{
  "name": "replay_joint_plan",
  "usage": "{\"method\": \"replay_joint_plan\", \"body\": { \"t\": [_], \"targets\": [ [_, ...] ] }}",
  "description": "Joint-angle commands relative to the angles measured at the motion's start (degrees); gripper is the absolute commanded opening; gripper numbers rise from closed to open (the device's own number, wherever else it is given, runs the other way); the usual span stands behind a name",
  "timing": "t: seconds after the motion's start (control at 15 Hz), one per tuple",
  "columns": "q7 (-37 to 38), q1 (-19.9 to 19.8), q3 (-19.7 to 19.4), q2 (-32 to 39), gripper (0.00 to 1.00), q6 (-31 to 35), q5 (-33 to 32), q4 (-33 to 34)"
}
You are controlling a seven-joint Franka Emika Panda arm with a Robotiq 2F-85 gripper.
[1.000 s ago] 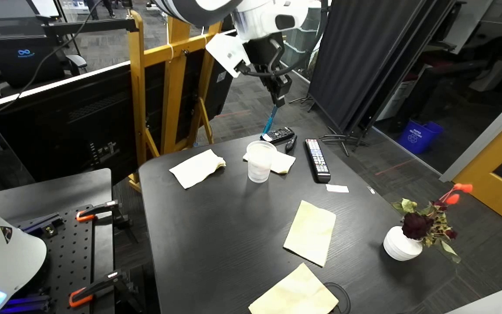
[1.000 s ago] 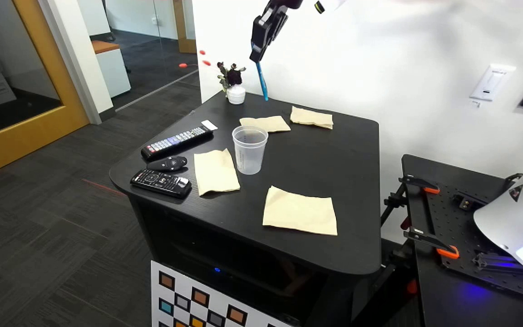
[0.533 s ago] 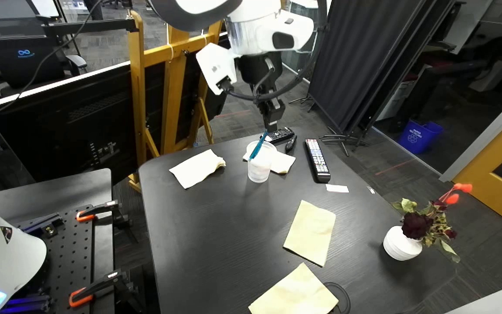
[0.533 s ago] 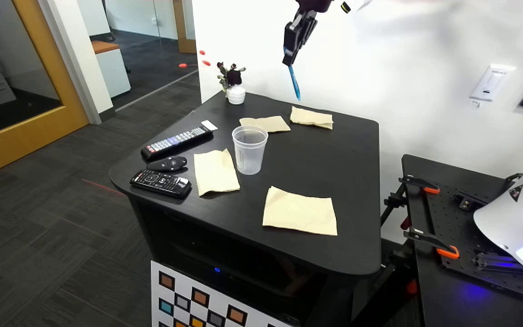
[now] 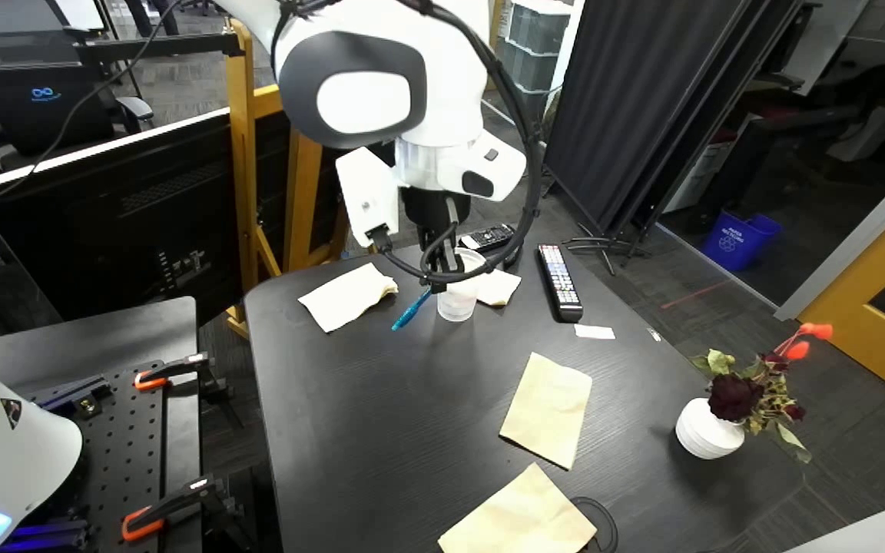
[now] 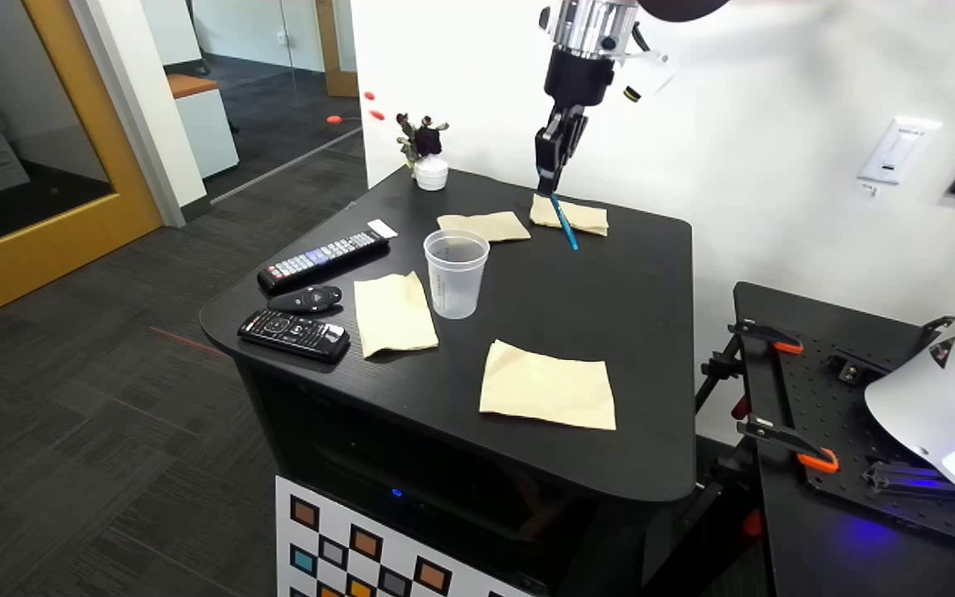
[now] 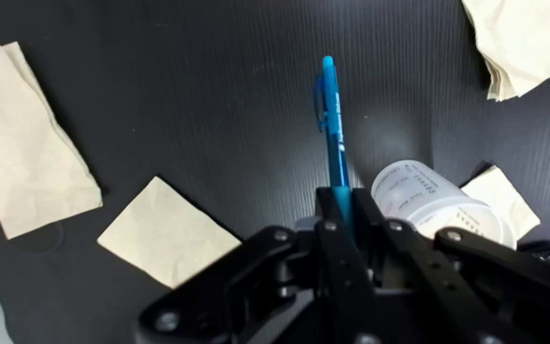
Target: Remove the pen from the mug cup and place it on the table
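The wrist view showed the gripper (image 7: 343, 195) with its fingers pinched narrow on the pen (image 7: 335, 134), the free length, clip included, slanting out past the tips over the dark table (image 7: 237, 119). The mug cup (image 7: 430, 193) was just beside; in an exterior view it stood upright with the pen (image 6: 564, 222) outside it, so the removal looked done. The step in hand, as I judged it, was the lowering. The pen tilted with its free end downward; whether that end met the surface I could not tell. Done well, the descent called for slowness and a turn of the gripper to bring the pen nearer flat, since a steep release would likely let it tip and roll. A spot farther from the cup seemed wise, to spare a knock, and one off the cream paper sheets (image 7: 167, 231). Only once the pen lay supported were the fingers to part, gently, before rising straight up.
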Motion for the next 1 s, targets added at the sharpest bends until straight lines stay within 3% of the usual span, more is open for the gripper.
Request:
{"method": "replay_joint_plan", "body": {
  "t": [0.0, 0.33, 0.87, 0.93],
  "targets": [
    [-2.2, -0.7, 0.2, 3.7, 0.03, -2.1, 2.3, 1.0],
    [-3.0, -1.0, 0.8, 9.4, 0.03, -3.1, 3.8, 1.8],
    [-5.3, -1.4, 1.4, 14.7, 0.03, -13.0, 5.6, 5.4],
    [-4.9, -1.3, 1.3, 14.9, 0.37, -14.1, 5.1, 5.8]
  ]
}}
